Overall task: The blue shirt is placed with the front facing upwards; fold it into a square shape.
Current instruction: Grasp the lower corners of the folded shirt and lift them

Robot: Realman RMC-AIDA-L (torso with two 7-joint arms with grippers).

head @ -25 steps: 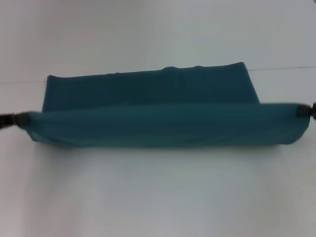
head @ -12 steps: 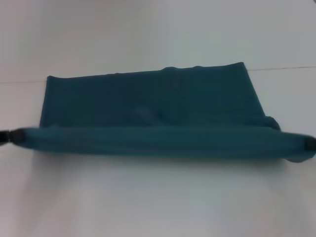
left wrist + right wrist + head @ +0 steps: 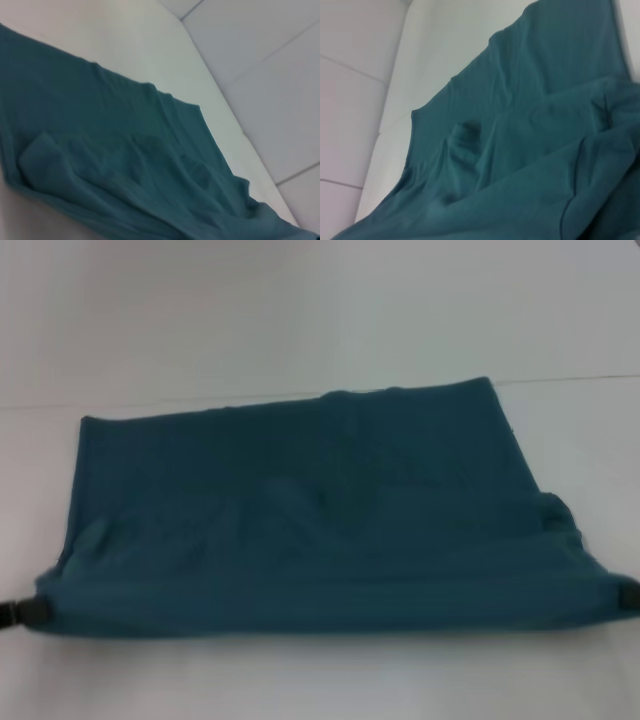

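Note:
The blue shirt (image 3: 310, 520) lies across the white table as a wide teal band, with no print showing. Its far edge rests flat, and its near edge forms a thick rolled fold stretched between my two grippers. My left gripper (image 3: 24, 612) grips the near left corner at the head view's left border. My right gripper (image 3: 628, 596) grips the near right corner at the right border. Only the dark tips of both show. The wrist views show rumpled cloth: the blue shirt (image 3: 115, 165) from the left and the blue shirt (image 3: 530, 150) from the right, with no fingers in view.
The white table (image 3: 320, 680) runs bare in front of the shirt and behind it. A thin seam line (image 3: 570, 380) crosses the surface at the shirt's far edge. The wrist views show pale floor tiles (image 3: 270, 75) beyond the table's edge.
Both grippers have pulled the held fold towards me and lower. More of the shirt now lies spread on the table behind the fold, which shows fresh wrinkles.

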